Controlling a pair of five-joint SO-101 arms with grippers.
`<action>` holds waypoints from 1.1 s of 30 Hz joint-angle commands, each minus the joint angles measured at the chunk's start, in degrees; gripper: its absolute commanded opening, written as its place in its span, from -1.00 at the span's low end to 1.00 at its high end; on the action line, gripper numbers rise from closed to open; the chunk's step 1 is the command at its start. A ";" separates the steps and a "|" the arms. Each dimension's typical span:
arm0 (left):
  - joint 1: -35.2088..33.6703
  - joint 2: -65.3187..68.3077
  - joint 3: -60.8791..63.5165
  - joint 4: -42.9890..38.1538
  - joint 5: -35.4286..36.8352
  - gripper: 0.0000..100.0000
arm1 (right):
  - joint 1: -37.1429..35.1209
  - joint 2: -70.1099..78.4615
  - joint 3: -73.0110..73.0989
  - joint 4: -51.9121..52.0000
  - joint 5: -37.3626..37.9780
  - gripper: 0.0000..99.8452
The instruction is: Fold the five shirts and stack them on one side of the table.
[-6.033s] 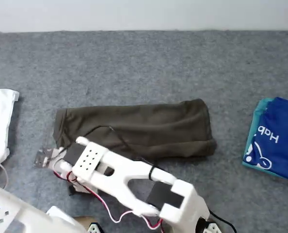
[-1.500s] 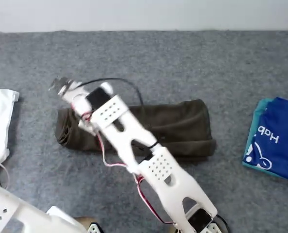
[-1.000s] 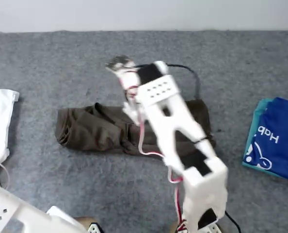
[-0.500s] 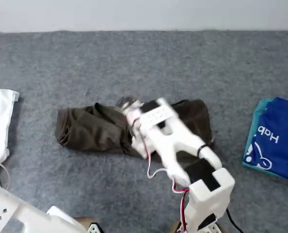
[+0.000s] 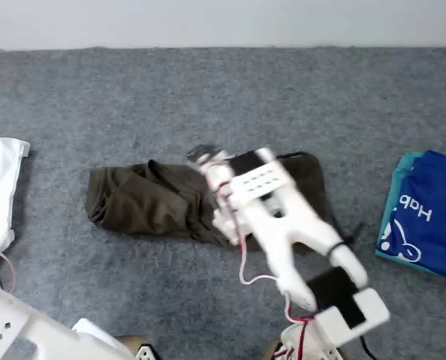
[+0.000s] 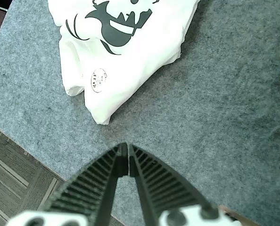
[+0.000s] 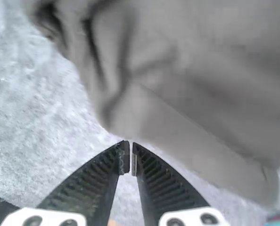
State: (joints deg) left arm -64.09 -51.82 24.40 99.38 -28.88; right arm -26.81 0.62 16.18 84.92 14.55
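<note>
The olive shirt [image 5: 148, 199] lies near the middle of the grey surface [image 5: 230, 97]. Its long axis runs side to side across the high view. The end toward the white shirt [image 5: 1, 187] is bunched into loose folds. The other end lies flatter under the right arm [image 5: 283, 225]. No print shows on the olive shirt.

The right claw [image 5: 202, 155] sits over the near long edge of the olive shirt, about midway along it. In the right wrist view the claw [image 7: 130, 160] has its two halves drawn together at the tips with nothing between them, just off a rolled edge of the olive shirt [image 7: 192, 70].

The white shirt lies well apart from the bunched end of the olive shirt, at the edge of the surface. In the left wrist view the white shirt [image 6: 126, 52] carries a large black drawing and a small round label [image 6: 99, 79] whose print is too small to read. The left claw [image 6: 128, 162] hangs above bare surface [image 6: 215, 117] beside the white shirt, tips pressed together and holding nothing. The striped floor [image 6: 8, 174] shows past the surface's edge.

The blue shirt [image 5: 426, 214] lies well apart from the flat end of the olive shirt. It is folded, with white lettering and a white drawing facing up and turned sideways. It rests on a teal shirt [image 5: 400, 180].
</note>
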 commanded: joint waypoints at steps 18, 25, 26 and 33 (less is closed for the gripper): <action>0.00 -0.26 -0.04 0.62 -0.62 -0.97 | 26.42 4.53 12.13 -7.78 9.41 -0.95; 0.00 -0.26 -0.13 0.62 -0.62 -0.97 | 27.38 -4.26 1.58 -2.33 9.41 -0.94; 0.00 -0.26 -0.13 0.62 -0.62 -0.97 | 26.86 -5.14 -0.26 -3.12 9.41 -0.94; 0.00 0.00 -0.13 0.62 -0.70 -0.97 | 21.67 -2.42 -0.62 -23.78 9.67 -0.94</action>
State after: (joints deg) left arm -64.09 -51.82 24.40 99.38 -28.88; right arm -2.99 -2.55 16.53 70.24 23.69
